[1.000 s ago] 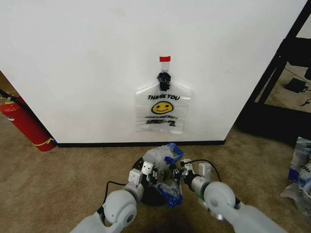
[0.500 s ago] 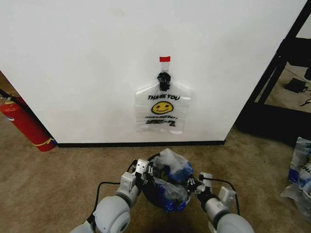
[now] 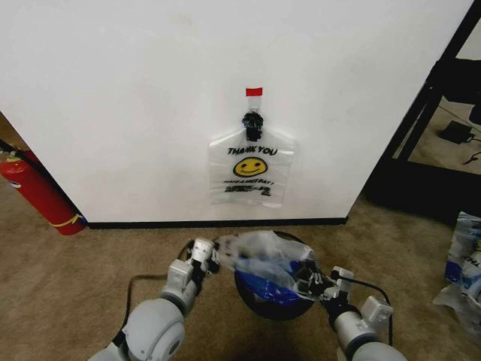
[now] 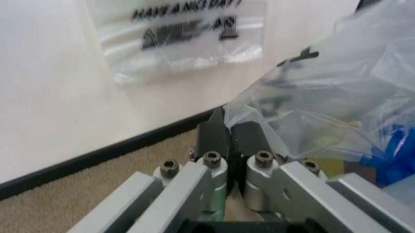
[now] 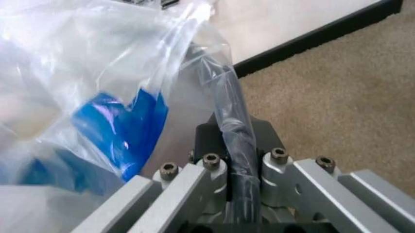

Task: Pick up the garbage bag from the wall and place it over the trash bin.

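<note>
Stretching between the two claws is the garbage bag (image 3: pixel 259 252), a thin, see-through, crinkly plastic bag with blue patches. It is held open just above the trash bin (image 3: pixel 274 297), a small round black bin on the brown carpet (image 3: pixel 68 278) near the foot of the white wall (image 3: pixel 135 98). The bag's blue part sags down into the bin's mouth.

The left claw (image 3: pixel 213 256) is pinched shut on the bag's left edge. In the left wrist view its two dark fingers (image 4: pixel 214 138) are pressed close together with the plastic (image 4: pixel 324 111) caught between them. The right claw (image 3: pixel 307 277) is pinched shut on the bag's right edge. In the right wrist view a twisted strip of the plastic (image 5: pixel 230 121) is seen running between its fingers (image 5: pixel 206 141).

A second bag (image 3: pixel 252 167) of the same kind is seen flat on the wall, hung from a black clip (image 3: pixel 253 124) under a small red strip (image 3: pixel 255 91). A yellow smiley face and black "THANK YOU" letters are printed on it. So two such bags are counted, one bin and two claws.

A red fire extinguisher (image 3: pixel 34 192) is leaned by the wall at the left. More plastic bags (image 3: pixel 464 263) are piled at the right edge.
</note>
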Robot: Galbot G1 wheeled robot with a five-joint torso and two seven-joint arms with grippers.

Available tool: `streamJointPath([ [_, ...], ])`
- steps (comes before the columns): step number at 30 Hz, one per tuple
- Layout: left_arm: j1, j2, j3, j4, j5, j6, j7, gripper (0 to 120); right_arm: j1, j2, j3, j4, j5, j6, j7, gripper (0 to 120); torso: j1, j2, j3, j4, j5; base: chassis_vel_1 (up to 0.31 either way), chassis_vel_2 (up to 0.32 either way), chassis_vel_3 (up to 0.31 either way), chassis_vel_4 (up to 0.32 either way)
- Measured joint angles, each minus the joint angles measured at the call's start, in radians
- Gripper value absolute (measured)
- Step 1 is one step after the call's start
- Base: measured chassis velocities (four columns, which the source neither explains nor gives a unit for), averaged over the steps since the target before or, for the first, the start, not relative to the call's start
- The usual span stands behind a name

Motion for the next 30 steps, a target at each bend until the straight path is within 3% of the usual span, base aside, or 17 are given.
streamJointPath([
  [4,-0.001,0.001,0.003,0.002,-0.001,0.000,0.010,0,0.018,0.012,-0.018,-0.037,-0.038,0.026,-0.024,1,0.000,0.000,0.000,0.0001,-0.0014,0.000,0.000,0.000,0.000],
  [17,0.026,-0.003,-0.015,0.074,0.016,-0.027,-0.009,0,0.030,0.012,-0.004,-0.075,-0.086,0.105,-0.119,1,0.000,0.000,0.000,0.0001,-0.0008,0.000,0.000,0.000,0.000],
  [24,0.051,0.004,-0.020,0.003,0.025,-0.105,0.038,22,0.054,0.024,-0.005,-0.093,-0.095,0.131,-0.166,1,0.000,0.000,0.000,0.0002,-0.0007,0.000,0.000,0.000,0.000],
  [27,0.081,0.031,-0.032,-0.032,0.154,-0.197,0.140,36,0.077,0.043,-0.003,-0.123,-0.119,0.159,-0.194,1,0.000,0.000,0.000,0.0002,-0.0003,0.000,0.000,0.000,0.000],
  [30,0.094,0.043,-0.038,-0.024,0.250,-0.244,0.175,46,0.089,0.049,0.003,-0.133,-0.121,0.173,-0.201,1,0.000,0.000,0.000,0.0002,-0.0009,0.000,0.000,0.000,0.000],
])
